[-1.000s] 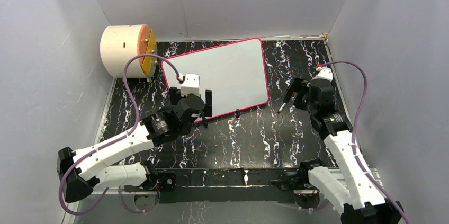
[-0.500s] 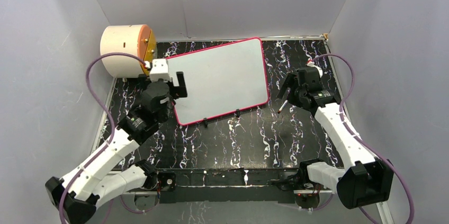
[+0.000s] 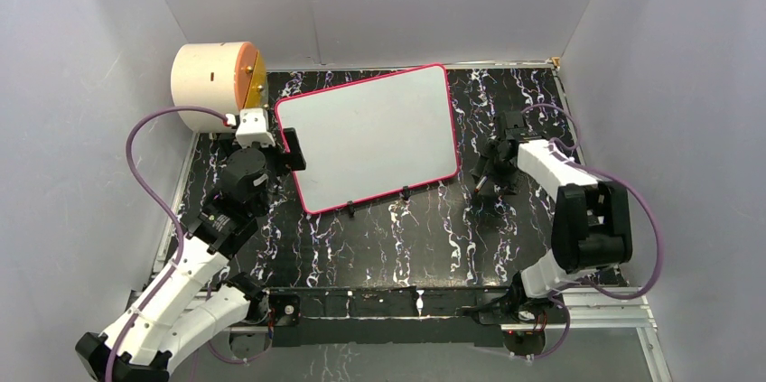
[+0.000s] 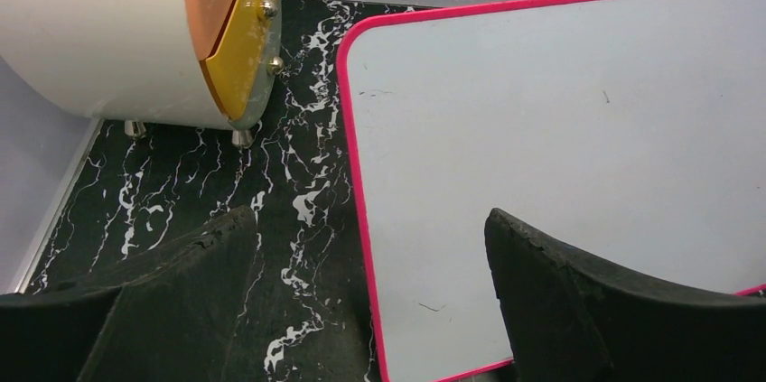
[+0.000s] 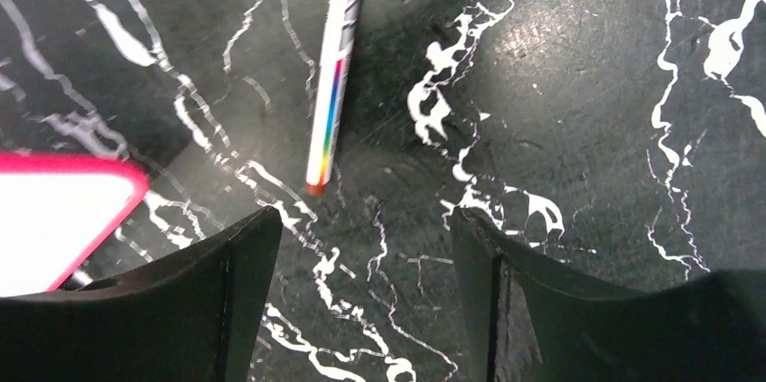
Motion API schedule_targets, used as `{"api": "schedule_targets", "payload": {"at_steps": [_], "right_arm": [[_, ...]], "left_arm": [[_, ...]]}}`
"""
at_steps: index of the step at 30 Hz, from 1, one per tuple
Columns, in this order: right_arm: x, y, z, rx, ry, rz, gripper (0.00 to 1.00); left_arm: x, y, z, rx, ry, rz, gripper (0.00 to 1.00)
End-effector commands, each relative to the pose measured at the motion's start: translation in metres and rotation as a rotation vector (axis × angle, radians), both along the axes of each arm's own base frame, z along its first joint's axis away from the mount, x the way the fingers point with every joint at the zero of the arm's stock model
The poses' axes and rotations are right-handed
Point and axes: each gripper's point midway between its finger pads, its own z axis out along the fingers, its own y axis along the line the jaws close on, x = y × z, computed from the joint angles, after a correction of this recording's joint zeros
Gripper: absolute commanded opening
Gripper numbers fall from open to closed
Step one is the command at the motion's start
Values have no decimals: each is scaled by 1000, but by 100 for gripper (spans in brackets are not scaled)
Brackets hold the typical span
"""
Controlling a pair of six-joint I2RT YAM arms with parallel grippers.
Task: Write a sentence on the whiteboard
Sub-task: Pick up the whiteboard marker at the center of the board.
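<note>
The whiteboard [image 3: 370, 134] lies flat mid-table, pink-red rim, its face blank except for tiny faint marks; the sentence does not show. My left gripper [image 3: 289, 151] is open at the board's left edge; in the left wrist view the gripper [image 4: 368, 219] straddles the rim [image 4: 354, 174] near the lower left corner, touching nothing I can see. A white marker [image 5: 332, 75] with a rainbow stripe and a red end lies on the table right of the board, also in the top view [image 3: 479, 185]. My right gripper [image 5: 366, 219] is open and empty just short of the marker's red end.
A cream cylinder [image 3: 210, 84] with an orange face stands at the back left, close to the board's corner and my left wrist; it also shows in the left wrist view [image 4: 108, 30]. The black marbled table [image 3: 397, 237] is walled in by grey panels. The board's corner [image 5: 54, 210] is left of my right fingers.
My left arm has moved a little left and up at the board's left edge. My right arm has folded back and its gripper now points down over the marker, which has not moved.
</note>
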Motion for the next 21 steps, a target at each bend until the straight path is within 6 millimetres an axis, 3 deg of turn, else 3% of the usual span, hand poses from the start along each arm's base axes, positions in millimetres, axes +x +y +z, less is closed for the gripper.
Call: {"api": "schedule_targets", "payload": {"at_steps": [1,6,21], "right_arm": [[19,-3,-4,4,-1,-47,74],[31,0,-13,4,20,-70,60],[43,-8,-27,-50,67,-138,43]], "left_arm": [[2,3,1,5,-13,2,93],[4,3,-2,-8,-6,-8,93],[8,1,-9,-7,8,-41,95]]}}
